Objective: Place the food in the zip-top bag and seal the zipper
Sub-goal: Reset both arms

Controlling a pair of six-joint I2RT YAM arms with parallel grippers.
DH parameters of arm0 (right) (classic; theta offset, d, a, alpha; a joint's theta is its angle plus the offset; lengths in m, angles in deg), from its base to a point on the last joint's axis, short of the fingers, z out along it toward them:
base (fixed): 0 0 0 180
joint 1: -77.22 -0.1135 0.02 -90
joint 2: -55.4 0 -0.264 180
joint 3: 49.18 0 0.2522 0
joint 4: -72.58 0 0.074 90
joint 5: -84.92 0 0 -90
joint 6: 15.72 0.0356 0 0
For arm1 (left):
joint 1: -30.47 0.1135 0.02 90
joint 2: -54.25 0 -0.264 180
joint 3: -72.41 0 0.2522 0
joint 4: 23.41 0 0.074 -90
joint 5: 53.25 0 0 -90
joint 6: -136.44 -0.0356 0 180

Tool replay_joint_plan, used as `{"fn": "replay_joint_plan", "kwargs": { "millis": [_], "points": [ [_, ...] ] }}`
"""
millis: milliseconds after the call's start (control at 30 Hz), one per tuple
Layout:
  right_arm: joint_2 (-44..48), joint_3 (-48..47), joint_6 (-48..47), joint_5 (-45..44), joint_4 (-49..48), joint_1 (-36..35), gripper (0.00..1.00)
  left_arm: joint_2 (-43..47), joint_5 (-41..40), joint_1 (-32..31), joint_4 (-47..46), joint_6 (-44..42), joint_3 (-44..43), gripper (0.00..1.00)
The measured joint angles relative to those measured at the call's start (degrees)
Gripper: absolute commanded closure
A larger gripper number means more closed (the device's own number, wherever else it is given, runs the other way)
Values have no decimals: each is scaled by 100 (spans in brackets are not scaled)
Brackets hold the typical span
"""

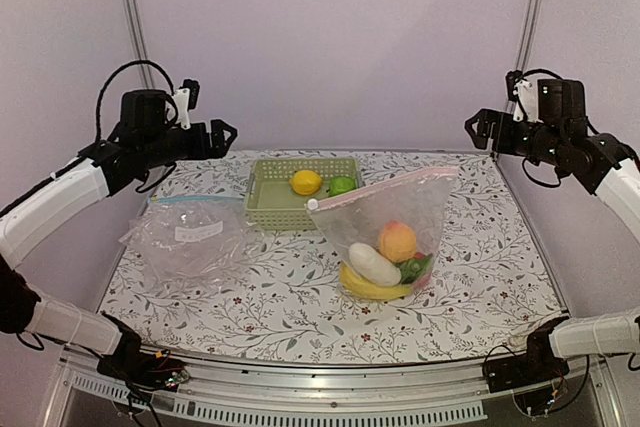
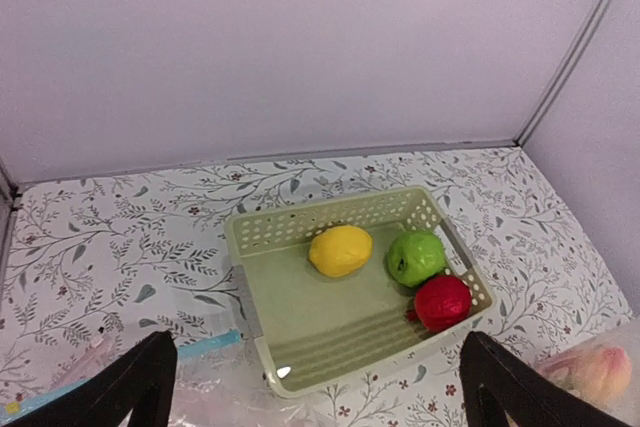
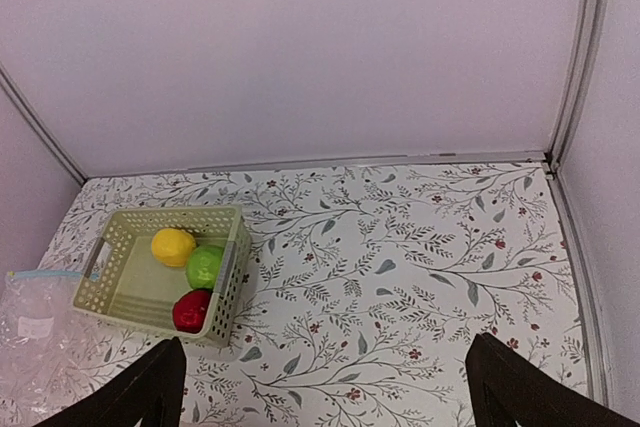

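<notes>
The zip-top bag point(image 1: 432, 209) stands on the table right of centre, with its pink zipper point(image 1: 385, 188) along the top and the white slider point(image 1: 312, 205) at the left end. Inside it lie a peach point(image 1: 397, 241), a white oblong piece point(image 1: 373, 264), a banana point(image 1: 372, 290) and something green and leafy. A lemon point(image 2: 340, 250), a green fruit point(image 2: 416, 257) and a red apple point(image 2: 442, 301) sit in the green basket point(image 2: 300, 230). My left gripper point(image 1: 225, 135) and right gripper point(image 1: 475, 127) are open, empty and held high above the table.
A second clear bag with a blue strip and white label point(image 1: 190, 232) lies at the left of the table, next to the basket point(image 1: 268, 197). The table has a floral cloth point(image 1: 300, 297). Walls and frame posts close the back and sides.
</notes>
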Motion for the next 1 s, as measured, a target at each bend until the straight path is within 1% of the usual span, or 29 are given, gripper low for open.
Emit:
{"fn": "replay_joint_plan", "kwargs": {
  "millis": [100,233,367,467,500,533,700,833,1000],
  "points": [
    [0,341,92,323,-210,713,1,101,-131,601,-457,153,538,0],
    [11,1005,223,758,-610,1727,1,197,-304,1303,-831,229,1110,0],
    [94,1856,310,1005,-1322,2487,1,409,-444,1764,-1364,144,1615,0],
    [155,2470,350,1117,-1891,2896,1,750,-450,2070,-1947,79,2205,1],
    [155,2771,358,1139,-2251,3053,1,861,-474,2166,-2149,52,2422,1],
    [155,2815,358,1139,-2299,3071,1,949,-535,2243,-2345,20,2621,0],
    [192,3864,254,1064,-3810,3128,1,1060,-785,2308,-3272,-63,3475,0],
    [240,4634,138,957,-4728,3128,1,1060,-1038,2308,-3947,-122,4183,0],
    [243,5080,59,901,-5490,3128,1,1071,-1296,2302,-4535,-289,4642,0]
  ]
}}
